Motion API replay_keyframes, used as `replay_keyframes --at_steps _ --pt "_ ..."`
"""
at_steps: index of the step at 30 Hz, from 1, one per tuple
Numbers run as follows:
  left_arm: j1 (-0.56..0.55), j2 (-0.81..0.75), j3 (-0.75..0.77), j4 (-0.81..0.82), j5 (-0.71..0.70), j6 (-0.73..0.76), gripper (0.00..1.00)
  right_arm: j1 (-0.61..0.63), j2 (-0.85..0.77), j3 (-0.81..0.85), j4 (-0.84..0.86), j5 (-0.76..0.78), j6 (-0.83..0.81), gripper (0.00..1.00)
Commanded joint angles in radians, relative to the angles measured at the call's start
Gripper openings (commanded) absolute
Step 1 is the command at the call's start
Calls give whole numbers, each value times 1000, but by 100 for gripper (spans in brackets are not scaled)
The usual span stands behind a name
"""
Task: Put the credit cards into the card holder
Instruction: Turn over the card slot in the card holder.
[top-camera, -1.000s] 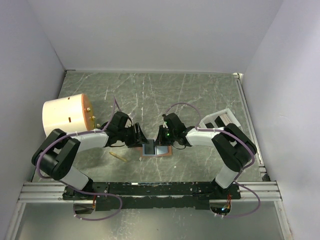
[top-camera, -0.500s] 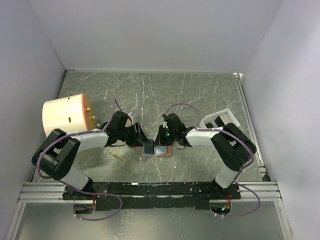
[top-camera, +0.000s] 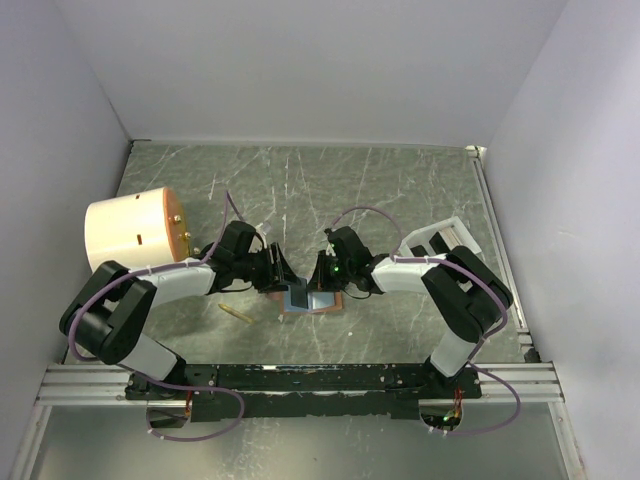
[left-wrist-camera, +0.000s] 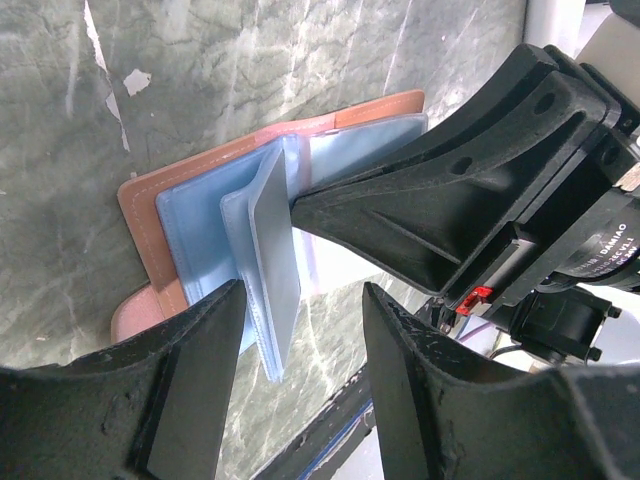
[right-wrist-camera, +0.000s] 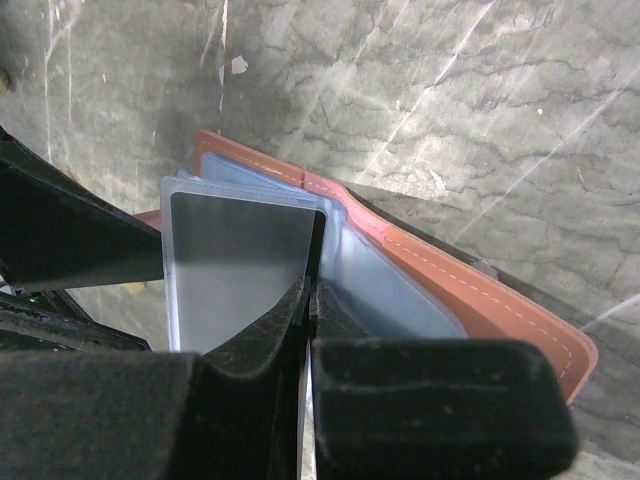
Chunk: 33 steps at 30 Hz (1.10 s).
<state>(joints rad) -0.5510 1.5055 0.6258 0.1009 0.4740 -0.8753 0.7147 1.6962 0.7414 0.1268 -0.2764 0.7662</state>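
Now the holder (left-wrist-camera: 148, 205) lies open on the table (left-wrist-camera: 250, 60) between the arms; the right fingers (right-wrist-camera: 255, 340) pinch a card (right-wrist-camera: 238, 268) on edge over its clear sleeves; the left fingers (left-wrist-camera: 195, 360), open and empty, straddle that sleeve from the left.

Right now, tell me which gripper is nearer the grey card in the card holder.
Right. The right gripper is shut on the edge of the grey card; the left gripper is open around its other end, not gripping.

Grey marbled table (top-camera: 400, 190) — bears open card holder (right-wrist-camera: 470, 285); cream cylinder (top-camera: 125, 235); white tray (top-camera: 440, 240); yellow stick (top-camera: 236, 313).
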Motion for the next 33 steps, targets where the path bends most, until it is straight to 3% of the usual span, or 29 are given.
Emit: replay_keyframes --at_steps 1,10,28,33 --pt "3 -19 17 23 23 1 61 8 17 -21 -28 15 -11 2" --pt "3 1 25 38 28 4 61 7 4 -13 -41 23 -15 3" --pt "-12 8 58 33 43 7 61 9 -61 2 -90 77 -48 14" --pt "-18 11 69 33 43 6 61 9 -82 -2 -99 96 -55 10"
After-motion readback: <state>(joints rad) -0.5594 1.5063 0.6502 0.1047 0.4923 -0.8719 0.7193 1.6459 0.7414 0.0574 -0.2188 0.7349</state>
